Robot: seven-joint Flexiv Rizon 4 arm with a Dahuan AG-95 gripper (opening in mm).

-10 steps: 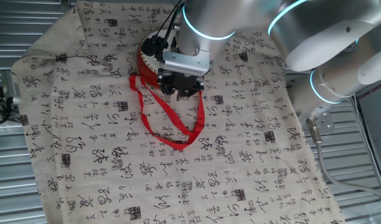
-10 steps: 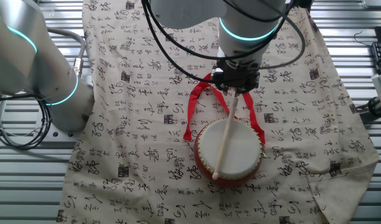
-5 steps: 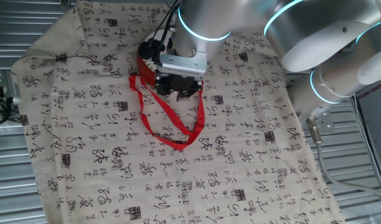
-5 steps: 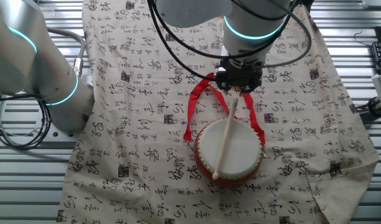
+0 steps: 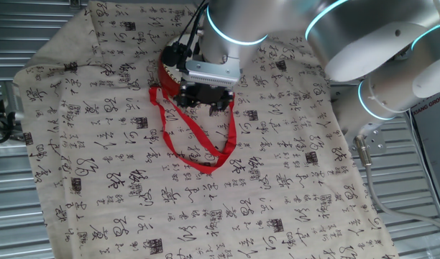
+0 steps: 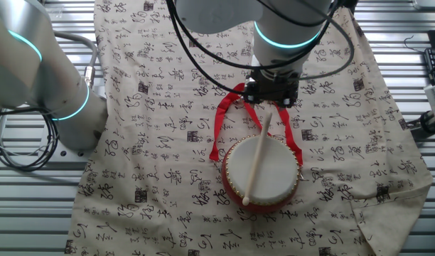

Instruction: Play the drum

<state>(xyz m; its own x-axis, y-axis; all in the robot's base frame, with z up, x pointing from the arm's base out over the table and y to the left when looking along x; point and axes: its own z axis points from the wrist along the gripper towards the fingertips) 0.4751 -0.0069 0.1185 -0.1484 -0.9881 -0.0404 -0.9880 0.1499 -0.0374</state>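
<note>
My end effector [image 6: 272,100] seems clamped on the stick [image 6: 258,156]; I should lift slightly, then tap the drum [image 6: 262,173] centrally.

The arm [image 5: 364,36] is built of thick, rounded white and pale grey segments, and each joint carries a thin ring of glowing cyan light. Black cables [image 6: 203,50] hang in loose loops off the wrist, running down to a silver-grey block with small screws that carries the black gripper [image 5: 205,101]. In the other fixed view a bulky white segment with the same cyan rings stands at the left, grey cables [image 6: 18,153] coiled by it.
</note>
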